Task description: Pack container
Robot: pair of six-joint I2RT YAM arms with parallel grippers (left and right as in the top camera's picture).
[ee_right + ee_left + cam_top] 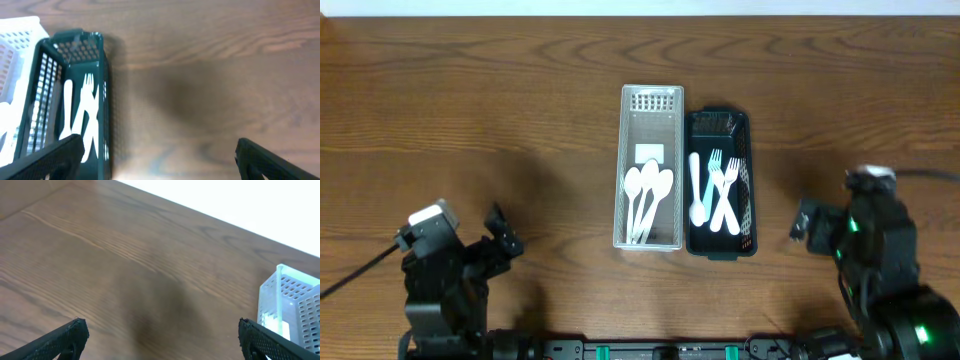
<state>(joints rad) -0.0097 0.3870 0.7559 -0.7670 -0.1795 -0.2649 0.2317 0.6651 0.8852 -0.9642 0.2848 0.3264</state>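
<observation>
A white slotted container (651, 100) at the table's middle holds three white plastic spoons (646, 200). Touching its right side, a dark green container (719, 119) holds white forks (723, 190) and one white spoon (696, 190). My left gripper (500, 235) is open and empty at the front left, far from both containers; its view shows the white container's corner (287, 305) at the right edge. My right gripper (804, 225) is open and empty, just right of the green container (75, 40), whose forks (86, 115) show in its view.
The wooden table (470, 100) carries only the two containers. Both arm bases stand at the front edge, left (435, 290) and right (890, 290).
</observation>
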